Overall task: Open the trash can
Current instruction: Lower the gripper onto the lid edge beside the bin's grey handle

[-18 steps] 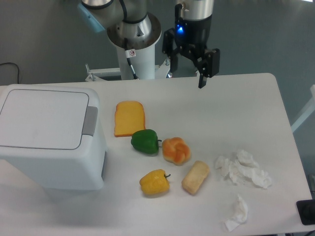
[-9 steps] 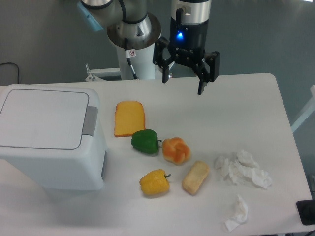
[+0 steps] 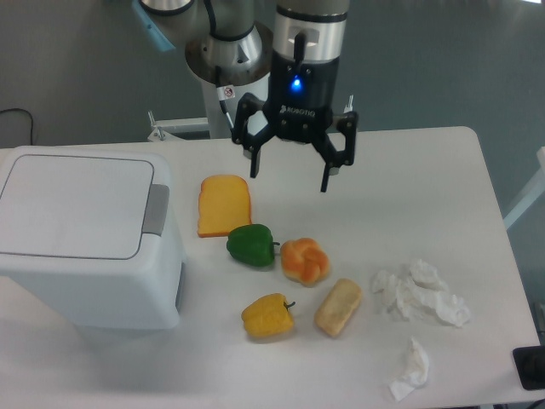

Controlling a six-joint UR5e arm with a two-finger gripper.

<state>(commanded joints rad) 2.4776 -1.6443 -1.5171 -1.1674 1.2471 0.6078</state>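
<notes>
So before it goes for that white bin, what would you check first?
1. Lid of the trash can closed and flat: ok.
2. Grey push tab uncovered and reachable: ok.
3. Gripper open and holding nothing: ok.
4. Gripper over the tab: not ok; it hangs above the table, right of the bin.
5. Path leftward clear: cannot tell; the orange slice and green pepper lie low between them, and height is hard to judge.
</notes>
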